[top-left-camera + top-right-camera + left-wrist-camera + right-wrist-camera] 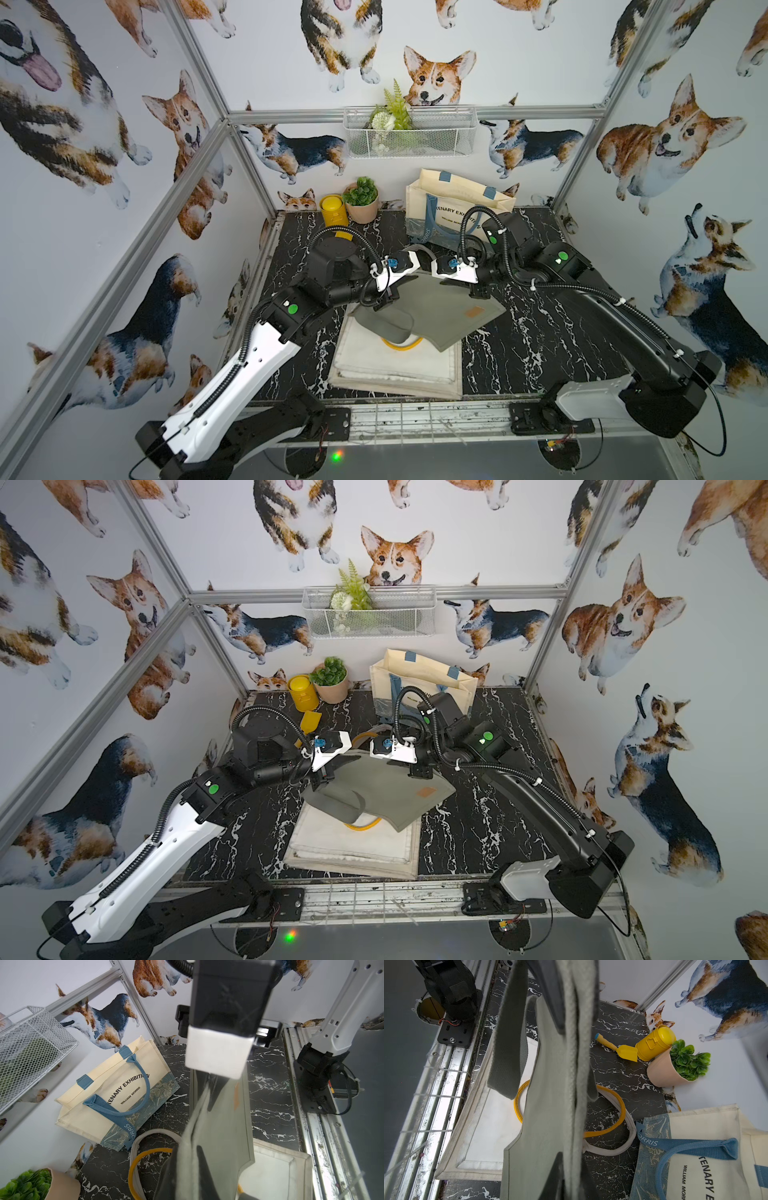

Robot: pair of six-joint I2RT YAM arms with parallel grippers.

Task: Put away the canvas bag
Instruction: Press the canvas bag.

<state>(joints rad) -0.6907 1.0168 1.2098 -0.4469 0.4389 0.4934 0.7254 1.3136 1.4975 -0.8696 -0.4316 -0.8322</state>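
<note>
The canvas bag (436,307) is grey-green with a small tan patch. It hangs lifted by its top edge over the middle of the table in both top views (390,796). My left gripper (384,301) is shut on one end of that edge; in the left wrist view the folded fabric (224,1118) is pinched between the dark fingers of the left gripper (188,1169). My right gripper (478,293) holds the other end. In the right wrist view the bag (550,1084) runs between the close-set fingers of the right gripper (572,1172), and a handle strap dangles.
A stack of flat white bags (399,365) lies under the lifted bag, with yellow and white handle loops (612,1105). A cream tote with blue handles (453,208) stands at the back. On the back wall hangs a white wire basket (409,133). At back left are a yellow can (332,210), potted plant (361,199) and yellow shovel (623,1051).
</note>
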